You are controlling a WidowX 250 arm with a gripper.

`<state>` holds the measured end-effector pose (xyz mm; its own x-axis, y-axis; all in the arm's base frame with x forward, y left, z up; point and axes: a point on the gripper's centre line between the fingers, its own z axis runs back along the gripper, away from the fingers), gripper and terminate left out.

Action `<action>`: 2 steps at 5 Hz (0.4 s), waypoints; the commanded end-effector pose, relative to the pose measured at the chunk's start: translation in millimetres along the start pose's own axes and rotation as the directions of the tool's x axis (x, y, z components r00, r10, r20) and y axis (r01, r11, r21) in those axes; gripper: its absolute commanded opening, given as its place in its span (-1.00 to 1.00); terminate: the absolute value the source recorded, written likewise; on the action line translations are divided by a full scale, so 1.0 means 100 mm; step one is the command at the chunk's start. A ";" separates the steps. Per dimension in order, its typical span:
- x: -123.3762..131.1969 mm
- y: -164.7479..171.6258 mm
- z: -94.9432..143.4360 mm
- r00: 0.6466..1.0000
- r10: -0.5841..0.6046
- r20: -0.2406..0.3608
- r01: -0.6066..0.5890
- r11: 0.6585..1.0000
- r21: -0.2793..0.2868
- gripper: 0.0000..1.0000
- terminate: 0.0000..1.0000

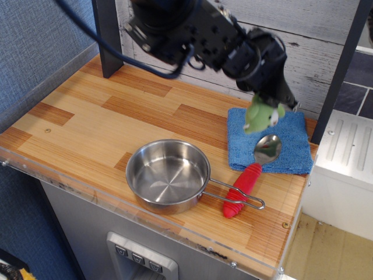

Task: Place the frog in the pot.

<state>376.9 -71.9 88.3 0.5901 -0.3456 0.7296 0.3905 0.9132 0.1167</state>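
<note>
No writing or brand can be read anywhere. The pot (pixel 168 175) sits on the wooden desk (pixel 87 116) with nothing inside it (just bare shiny steel). The gripper (pixel 274 104) is clamped on the frog (pixel 261 116), holding it in the air above the blue cloth (pixel 291 146). A red-handled spoon (pixel 250 178) lies under the pot's wire handle, its bowl on the cloth.
</note>
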 end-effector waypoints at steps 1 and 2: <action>0.15 0.04 0.73 0.998 -0.033 -0.061 0.036 0.999 0.037 -1.00 -1.00; 0.07 0.06 1.04 0.985 -0.038 -0.169 0.048 0.997 0.056 -1.00 -1.00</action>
<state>306.0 -44.4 149.8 0.7125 -0.4094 0.5699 0.3796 0.9079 0.1777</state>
